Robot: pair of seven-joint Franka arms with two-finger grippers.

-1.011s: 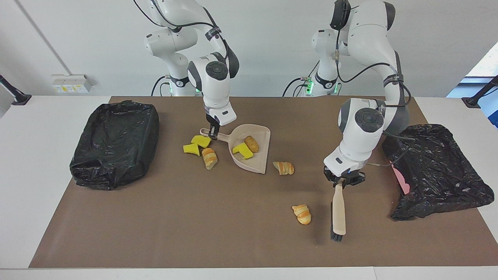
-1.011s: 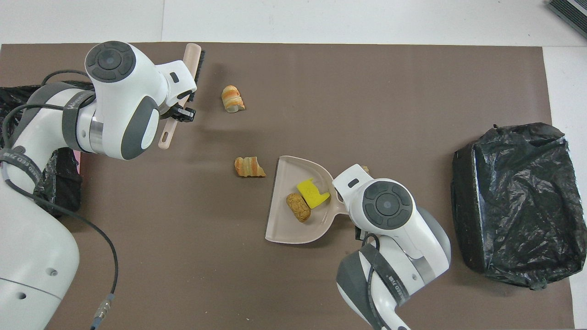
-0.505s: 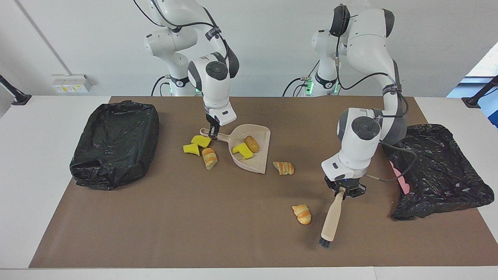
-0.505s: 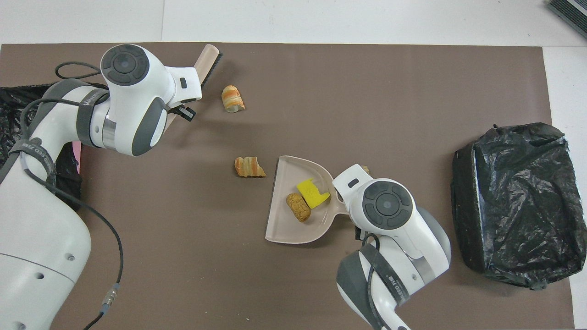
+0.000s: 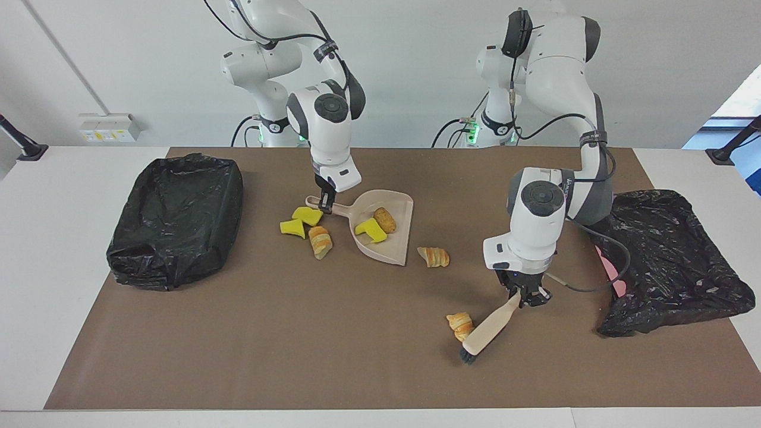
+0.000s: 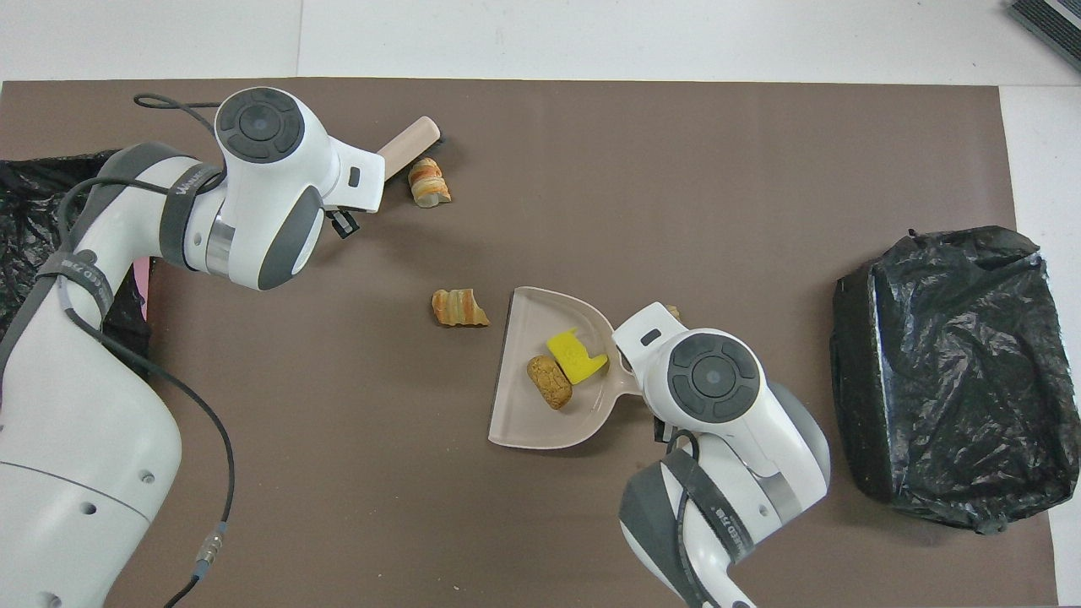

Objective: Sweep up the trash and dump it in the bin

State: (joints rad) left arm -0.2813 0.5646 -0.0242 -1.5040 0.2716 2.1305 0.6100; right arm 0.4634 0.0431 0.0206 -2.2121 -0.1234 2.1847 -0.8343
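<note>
My left gripper (image 5: 527,295) is shut on the handle of a beige brush (image 5: 487,330), which slants down to the mat. The brush (image 6: 410,143) has its bristle end beside a striped roll (image 5: 461,326) (image 6: 426,181). A second roll (image 5: 434,257) (image 6: 459,307) lies just off the dustpan's open edge. My right gripper (image 5: 325,205) is shut on the handle of the beige dustpan (image 5: 395,241) (image 6: 524,414), which rests on the mat. A yellow sponge chunk (image 5: 370,230) (image 6: 576,355) and a brown roll (image 5: 384,219) (image 6: 549,382) lie in the pan. Two yellow chunks (image 5: 300,220) and a roll (image 5: 320,241) lie by the handle.
A black-bagged bin (image 5: 175,217) (image 6: 946,371) stands at the right arm's end of the brown mat. Another black-bagged bin (image 5: 666,261) (image 6: 34,211) sits at the left arm's end, with a pink piece (image 5: 618,285) at its edge.
The left gripper has turned and swung the brush head across the mat toward the roll, ending right beside it. The right arm and dustpan have not moved.
</note>
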